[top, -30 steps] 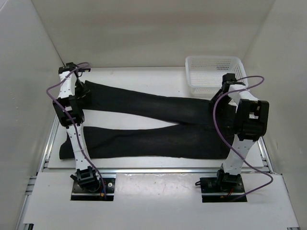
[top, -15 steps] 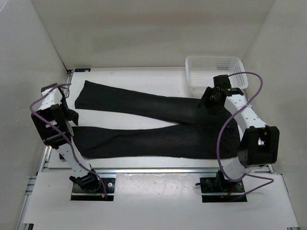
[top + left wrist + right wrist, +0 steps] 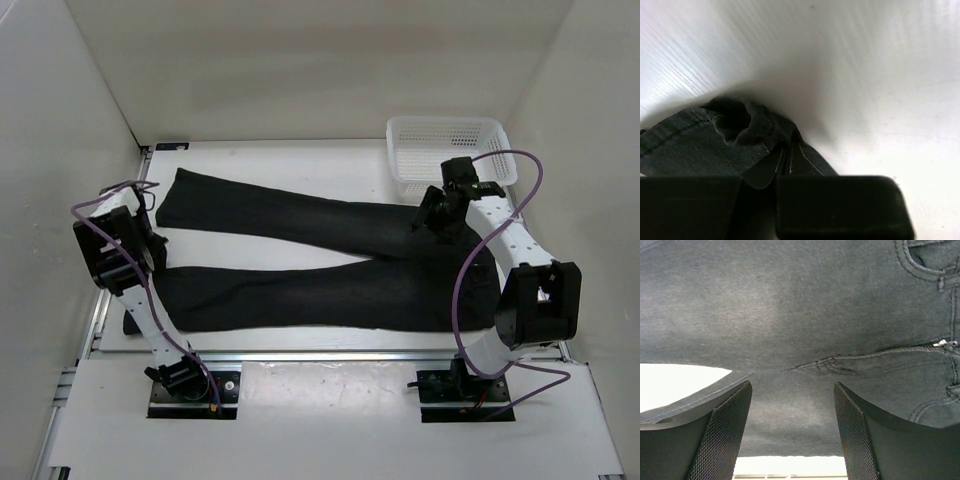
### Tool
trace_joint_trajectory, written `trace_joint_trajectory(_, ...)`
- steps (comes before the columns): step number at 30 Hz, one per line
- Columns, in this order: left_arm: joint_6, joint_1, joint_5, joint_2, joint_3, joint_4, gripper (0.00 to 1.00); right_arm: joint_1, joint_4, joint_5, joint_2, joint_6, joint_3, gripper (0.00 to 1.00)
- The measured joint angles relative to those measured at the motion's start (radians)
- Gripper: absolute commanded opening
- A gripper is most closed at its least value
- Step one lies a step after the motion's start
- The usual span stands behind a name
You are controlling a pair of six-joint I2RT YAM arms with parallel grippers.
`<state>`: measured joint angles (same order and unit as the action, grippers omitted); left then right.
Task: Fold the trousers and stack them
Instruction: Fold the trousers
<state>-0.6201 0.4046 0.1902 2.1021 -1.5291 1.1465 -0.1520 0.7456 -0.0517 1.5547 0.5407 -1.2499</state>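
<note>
The black trousers (image 3: 300, 255) lie flat on the white table, waist at the right, both legs running left. My left gripper (image 3: 150, 252) is at the left end of the near leg. In the left wrist view the left gripper (image 3: 782, 161) is shut, with a bunched bit of the leg's cloth (image 3: 735, 122) pinched between the tips. My right gripper (image 3: 437, 215) hangs over the trousers' upper part. In the right wrist view the right gripper (image 3: 792, 387) is open and empty, jaws wide apart well above the cloth by the zip (image 3: 942, 343).
A white mesh basket (image 3: 445, 150) stands at the back right, just behind the right gripper. White walls close in the left, back and right. The table's metal front rail (image 3: 320, 352) runs below the near leg.
The left arm has left the far leg's end and come down onto the near leg's end, now pinching cloth. The right arm has risen over the trousers' upper part.
</note>
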Motion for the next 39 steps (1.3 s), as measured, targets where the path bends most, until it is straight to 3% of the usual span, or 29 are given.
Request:
trace_joint_trajectory(7,0.02,-0.011,0.009,-0.042,-0.1,0.051,0.1,0.005,0.019,-0.025,-0.011,0.0,0.0,0.72)
trace_joint_trajectory(15,0.043,-0.033,0.013,0.027,-0.478,0.119,0.1,0.042,0.022,-0.061,-0.051,0.003,0.005,0.72)
trace_joint_trajectory(18,0.06,-0.034,0.006,0.157,-0.634,0.14,0.43,0.052,0.021,-0.076,-0.06,0.003,0.015,0.72)
trace_joint_trajectory(20,0.076,-0.034,-0.005,0.26,-0.732,0.146,0.54,0.057,0.024,-0.08,-0.067,0.003,0.031,0.72)
trace_joint_trajectory(21,0.083,-0.034,-0.014,0.306,-0.768,0.15,0.69,0.06,0.024,-0.081,-0.069,0.004,0.039,0.72)
trace_joint_trajectory(22,0.089,-0.034,-0.019,0.335,-0.779,0.149,0.77,0.061,0.026,-0.082,-0.072,0.004,0.047,0.72)
trace_joint_trajectory(23,0.094,-0.034,-0.022,0.349,-0.769,0.15,0.84,0.064,0.025,-0.084,-0.077,0.005,0.056,0.72)
trace_joint_trajectory(26,0.102,-0.036,-0.019,0.307,-0.652,0.161,0.83,0.071,0.034,-0.084,-0.094,0.005,0.081,0.72)
trace_joint_trajectory(27,0.108,-0.037,-0.018,0.267,-0.579,0.152,0.79,0.072,0.037,-0.084,-0.101,0.005,0.085,0.72)
trace_joint_trajectory(30,0.114,-0.043,-0.008,0.087,-0.317,0.123,0.54,0.073,0.043,-0.077,-0.12,0.005,0.088,0.72)
trace_joint_trajectory(31,0.116,-0.044,-0.002,0.012,-0.224,0.105,0.53,0.074,0.043,-0.072,-0.127,0.005,0.088,0.73)
trace_joint_trajectory(35,0.1,-0.03,0.005,-0.205,-0.006,0.087,0.66,0.08,0.047,-0.035,-0.162,0.004,0.089,0.73)
trace_joint_trajectory(39,0.058,0.043,0.003,-0.24,0.102,0.03,0.7,0.081,0.053,-0.013,-0.199,0.0,0.089,0.73)
